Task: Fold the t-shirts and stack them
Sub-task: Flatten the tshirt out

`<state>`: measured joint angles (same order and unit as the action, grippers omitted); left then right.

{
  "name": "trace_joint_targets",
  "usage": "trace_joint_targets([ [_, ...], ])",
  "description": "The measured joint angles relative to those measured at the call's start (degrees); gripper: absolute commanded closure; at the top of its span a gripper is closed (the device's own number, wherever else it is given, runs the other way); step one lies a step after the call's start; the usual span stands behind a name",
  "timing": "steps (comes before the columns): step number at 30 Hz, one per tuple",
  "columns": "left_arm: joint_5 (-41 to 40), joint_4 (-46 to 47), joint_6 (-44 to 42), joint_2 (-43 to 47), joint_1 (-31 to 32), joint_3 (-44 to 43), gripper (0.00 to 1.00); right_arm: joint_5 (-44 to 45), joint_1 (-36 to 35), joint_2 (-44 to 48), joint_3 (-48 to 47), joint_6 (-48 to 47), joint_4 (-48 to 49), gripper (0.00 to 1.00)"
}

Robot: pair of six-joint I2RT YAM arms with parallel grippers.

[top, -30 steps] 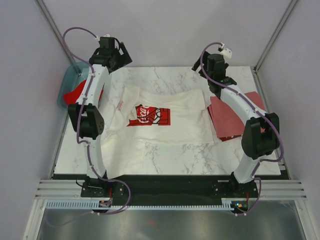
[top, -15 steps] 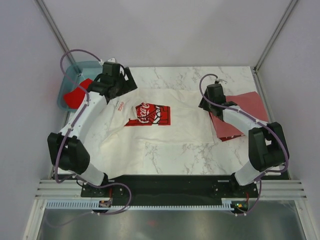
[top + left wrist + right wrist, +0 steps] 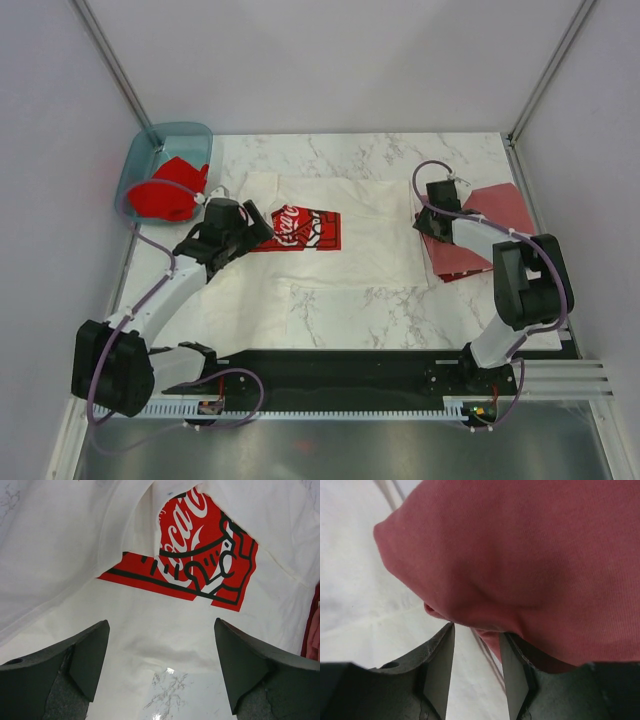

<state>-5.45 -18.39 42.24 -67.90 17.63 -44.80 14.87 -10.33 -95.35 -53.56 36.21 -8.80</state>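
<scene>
**Right claw** (image 3: 476, 630): jaws drawn close on a bunched fold of the dull brick-red soft cloth t-shirt (image 3: 520, 555), which bulges over and past the tips.
Risk: a shallow pinch slips, or takes one layer only, and the shirt drags askew. It may also catch the white cloth just beside the tips.

**Left claw** (image 3: 161, 627): jaws wide, holding nothing, low over the white cloth t-shirt (image 3: 150, 610). Its red-and-black square print (image 3: 200, 565) lies just ahead.
Risk: closing here grabs mid-panel, not an edge, and rumples it.

**Bright red crumpled t-shirt** (image 3: 165, 195): in the translucent teal plastic tub (image 3: 178, 132), beyond the left claw, unfolded.
</scene>
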Motion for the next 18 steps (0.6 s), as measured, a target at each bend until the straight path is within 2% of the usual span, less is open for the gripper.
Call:
trace_joint_targets([
  [6,-0.7,3.9,0.1,-5.4,-0.2,0.5,0.07,1.4,1.6,-5.2,-4.6,1.6,0.3,0.52],
  [13,-0.5,5.8,0.3,-21.0,-1.6,-4.4,0.09,4.6,3.1,-8.1,-8.5,2.7,0.5,0.5],
  [17,-0.4,5.7,1.0,-29.9,-1.8,-11.3,0.1,5.6,3.1,-8.3,-9.6,3.0,0.3,0.32],
  [18,-0.4,5.7,1.1,-31.3,-1.9,-13.2,0.11,5.5,3.0,-8.2,-9.7,3.0,0.5,0.3],
])
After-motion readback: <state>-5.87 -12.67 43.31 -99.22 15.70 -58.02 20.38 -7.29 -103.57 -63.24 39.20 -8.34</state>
